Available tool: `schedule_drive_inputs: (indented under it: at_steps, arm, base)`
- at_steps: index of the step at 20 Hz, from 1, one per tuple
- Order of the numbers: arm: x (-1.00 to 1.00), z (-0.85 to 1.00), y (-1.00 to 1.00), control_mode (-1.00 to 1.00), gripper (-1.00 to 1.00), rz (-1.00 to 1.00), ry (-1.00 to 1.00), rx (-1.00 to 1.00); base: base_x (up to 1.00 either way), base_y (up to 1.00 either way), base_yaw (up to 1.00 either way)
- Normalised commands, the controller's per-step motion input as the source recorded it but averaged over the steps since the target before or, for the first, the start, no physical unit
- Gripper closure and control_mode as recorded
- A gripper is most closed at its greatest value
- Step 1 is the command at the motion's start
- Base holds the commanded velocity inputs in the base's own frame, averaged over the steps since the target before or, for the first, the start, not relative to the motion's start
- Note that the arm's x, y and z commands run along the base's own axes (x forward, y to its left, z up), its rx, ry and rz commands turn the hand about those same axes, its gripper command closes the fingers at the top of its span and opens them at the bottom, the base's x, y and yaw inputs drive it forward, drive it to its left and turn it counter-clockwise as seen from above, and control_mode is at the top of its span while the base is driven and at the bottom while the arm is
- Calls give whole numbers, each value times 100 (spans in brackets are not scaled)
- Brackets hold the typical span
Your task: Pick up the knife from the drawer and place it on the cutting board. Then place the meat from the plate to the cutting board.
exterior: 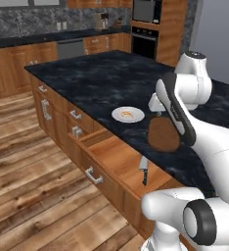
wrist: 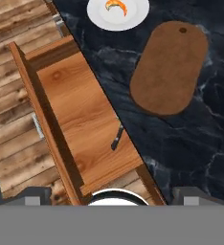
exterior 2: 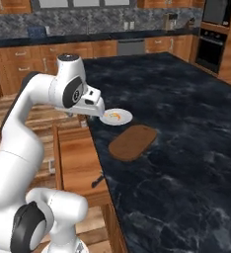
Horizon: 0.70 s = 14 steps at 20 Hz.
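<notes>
The drawer [wrist: 80, 110] stands pulled out from the island, and the knife [wrist: 117, 136] lies in it by the counter-side edge, black handle toward the robot. On the counter the dark oval cutting board [wrist: 170, 67] lies bare. Beyond it sits the white plate [wrist: 117, 14] with the orange meat [wrist: 116, 5] on it. My gripper [wrist: 112, 195] hangs high over the drawer and the counter edge, open, with nothing between its fingers. The left base view shows the knife [exterior: 144, 169], the plate [exterior: 127, 115] and the board [exterior: 161, 136], partly behind my arm.
The black marble island counter [exterior 2: 186, 123] stretches far to the right. The drawer's front panel with its silver handle [exterior: 93, 175] juts over the wooden floor [exterior: 33, 186]. Closed drawers [exterior: 75, 115] line the island side. Wall cabinets and an oven [exterior: 145, 41] stand at the back.
</notes>
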Motion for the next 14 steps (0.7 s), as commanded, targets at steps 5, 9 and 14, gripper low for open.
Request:
schedule_drive_inputs:
  at_steps: [5, 9, 14]
  arm:
    - [0, 0, 0, 100, -100, 0, 0, 0]
    - [0, 0, 0, 100, -100, 0, 0, 0]
    - [-2, 0, 0, -100, -100, 2, 0, 0]
  base:
    - [-1, -47, 49]
    - [0, -25, 48]
    - [-6, -2, 14]
